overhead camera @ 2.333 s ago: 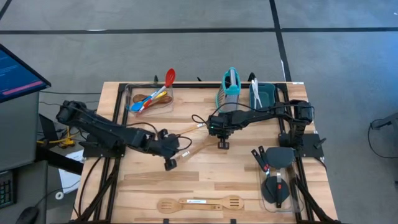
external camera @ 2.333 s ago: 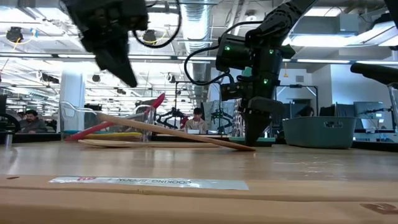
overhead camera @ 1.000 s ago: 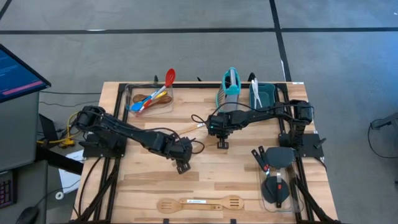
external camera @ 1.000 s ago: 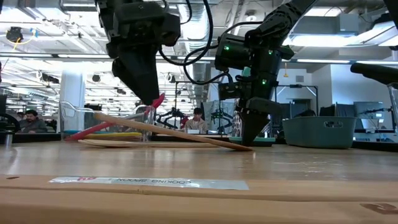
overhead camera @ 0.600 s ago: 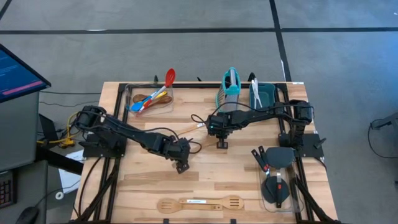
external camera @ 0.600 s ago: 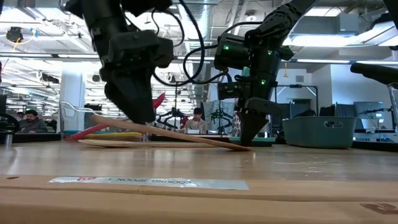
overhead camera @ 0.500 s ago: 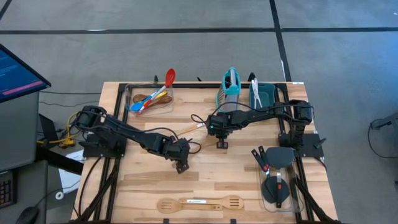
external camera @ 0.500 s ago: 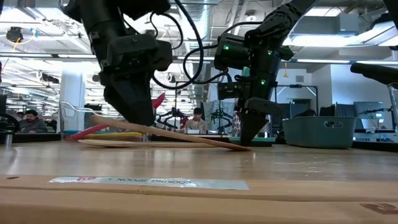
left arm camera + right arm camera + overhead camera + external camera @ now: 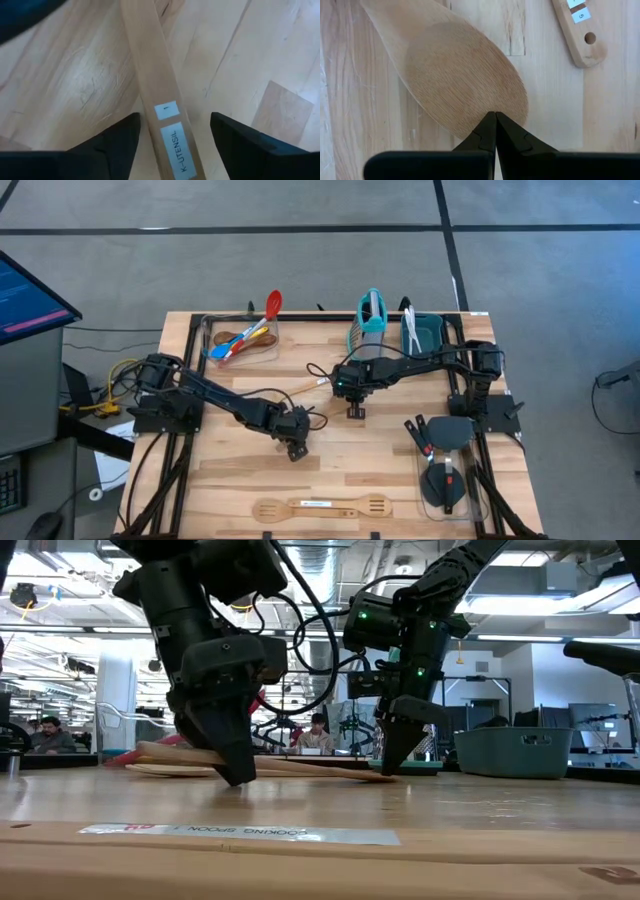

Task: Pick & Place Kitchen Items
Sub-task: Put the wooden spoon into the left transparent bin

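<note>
The wooden table [image 9: 330, 470] carries everything, under the exposed ducts and strip lights of a big open workroom where a person sits at a desk far behind.

Of the containers, the clear container [image 9: 215, 350] at the back left holds red, blue and yellow spoons [image 9: 250, 335]. The teal bin [image 9: 432, 332] at the back right holds a pale utensil, and the teal box grater [image 9: 372, 315] stands upright just beside it. Another clear container [image 9: 450, 490] at the front right holds black spatulas [image 9: 443, 473].

A wooden spoon and slotted spatula [image 9: 322, 506] lie with their handles overlapping along the front edge.

My left gripper [image 9: 172, 132] is down at the table's middle, fingers [image 9: 117, 140] spread wide on either side of a wooden utensil handle [image 9: 152, 80] with a label; they do not touch it. My right gripper [image 9: 495, 117] is pressed shut, its tips resting on the bowl of a wooden spoon [image 9: 465, 80] near the grater, and a second handle end with a hole [image 9: 580, 35] lies just beside.
</note>
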You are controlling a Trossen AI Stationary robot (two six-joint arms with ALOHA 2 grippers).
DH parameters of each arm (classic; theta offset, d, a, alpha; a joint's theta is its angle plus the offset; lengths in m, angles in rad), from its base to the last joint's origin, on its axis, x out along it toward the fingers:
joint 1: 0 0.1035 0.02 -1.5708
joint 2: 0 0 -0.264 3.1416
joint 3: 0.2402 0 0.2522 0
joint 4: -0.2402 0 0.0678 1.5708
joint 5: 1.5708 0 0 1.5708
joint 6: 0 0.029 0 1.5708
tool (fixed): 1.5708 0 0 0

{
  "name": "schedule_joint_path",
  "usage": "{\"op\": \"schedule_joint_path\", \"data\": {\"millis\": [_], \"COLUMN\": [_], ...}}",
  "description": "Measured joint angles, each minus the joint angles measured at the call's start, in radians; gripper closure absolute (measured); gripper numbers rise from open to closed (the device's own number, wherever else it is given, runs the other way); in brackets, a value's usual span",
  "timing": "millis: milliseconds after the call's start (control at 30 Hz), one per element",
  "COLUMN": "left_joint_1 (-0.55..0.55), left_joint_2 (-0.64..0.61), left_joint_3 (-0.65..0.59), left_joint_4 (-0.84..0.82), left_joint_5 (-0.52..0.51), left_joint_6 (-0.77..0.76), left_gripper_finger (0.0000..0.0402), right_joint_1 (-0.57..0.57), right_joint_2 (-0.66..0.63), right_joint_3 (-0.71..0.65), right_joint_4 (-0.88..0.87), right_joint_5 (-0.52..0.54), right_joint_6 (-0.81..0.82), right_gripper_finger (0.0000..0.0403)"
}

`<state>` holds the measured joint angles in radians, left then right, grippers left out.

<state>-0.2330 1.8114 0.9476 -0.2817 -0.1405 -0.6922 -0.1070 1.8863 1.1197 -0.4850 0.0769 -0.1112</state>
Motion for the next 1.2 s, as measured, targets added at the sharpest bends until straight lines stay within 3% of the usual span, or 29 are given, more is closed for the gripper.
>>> {"op": "schedule_joint_path", "data": {"millis": [133,533,1067,1200], "left_joint_1": [0.0,0.0,0.0,-0.002], "left_joint_2": [-0.01,-0.012,-0.011,-0.01], "left_joint_3": [-0.002,-0.003,-0.003,-0.003], "left_joint_4": [0.0,0.001,0.005,0.009], "left_joint_5": [-0.013,-0.028,-0.026,-0.024], "left_joint_6": [0.0,-0.023,-0.003,0.031], "left_gripper_finger": [0.0192,0.0336,0.0343,0.0343], "right_joint_1": [0.0,0.001,0.008,0.012], "right_joint_2": [0.0,0.0,-0.005,-0.029], "right_joint_3": [0.0,0.0,0.0,0.032], "right_joint_4": [0.0,-0.007,-0.007,-0.079], "right_joint_5": [0.0,-0.005,-0.004,0.003], "right_joint_6": [0.0,0.0,0.0,0.0], "right_gripper_finger": [0.0403,0.0403,0.0403,0.0403]}}
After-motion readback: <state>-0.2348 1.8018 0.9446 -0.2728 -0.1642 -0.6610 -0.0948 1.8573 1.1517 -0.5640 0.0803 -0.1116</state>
